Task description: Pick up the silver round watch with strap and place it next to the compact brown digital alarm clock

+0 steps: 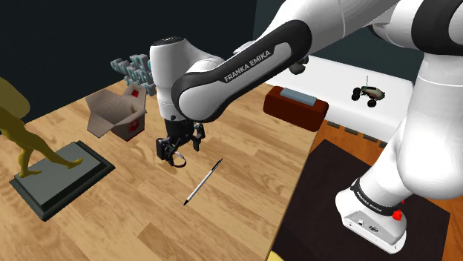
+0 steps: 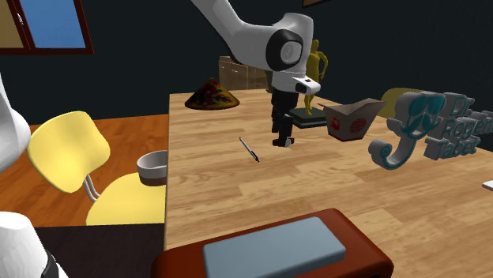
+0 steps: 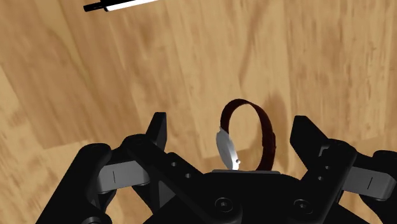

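- Gripper (image 3: pixel 230 121): fingers spread wide apart, clamped on nothing; it hangs low over the wooden table (image 1: pixel 133 222).
- Silver round watch (image 3: pixel 227 149): stands on edge between the fingers, brown strap looped; neither finger touches it.
- Brown alarm clock (image 1: pixel 295 107): sits at the table's edge, well apart from the gripper, with bare wood between.
- Pen (image 1: pixel 202 182): lies near the gripper, on the stand's side.
- Takeout box (image 1: pixel 119 115) and statue base (image 1: pixel 63 178): stand on the shoulder view's left.
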